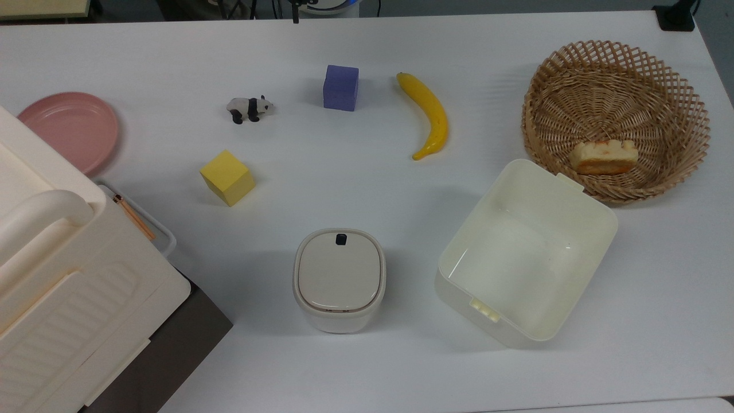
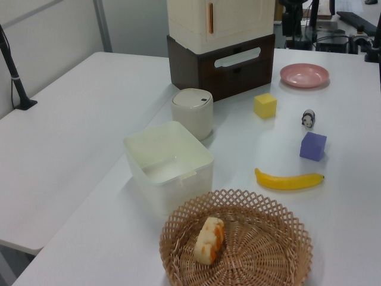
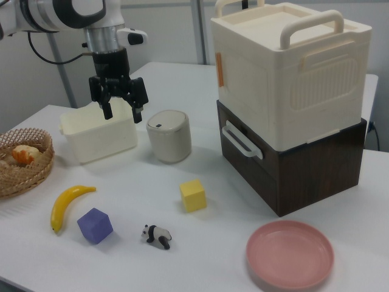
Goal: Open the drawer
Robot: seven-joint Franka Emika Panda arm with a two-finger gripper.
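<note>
Hanging upright, fingers (image 3: 121,113) spread — drawer (image 3: 285,164) shut

White table (image 1: 367,367); grey wall (image 2: 53,36) behind, possibly partition.

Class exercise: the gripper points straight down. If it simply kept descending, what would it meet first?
Probably bare white table. In the right view the gripper, jaws open, only looks overlaid on the cream bin; depth there is uncertain.
</note>
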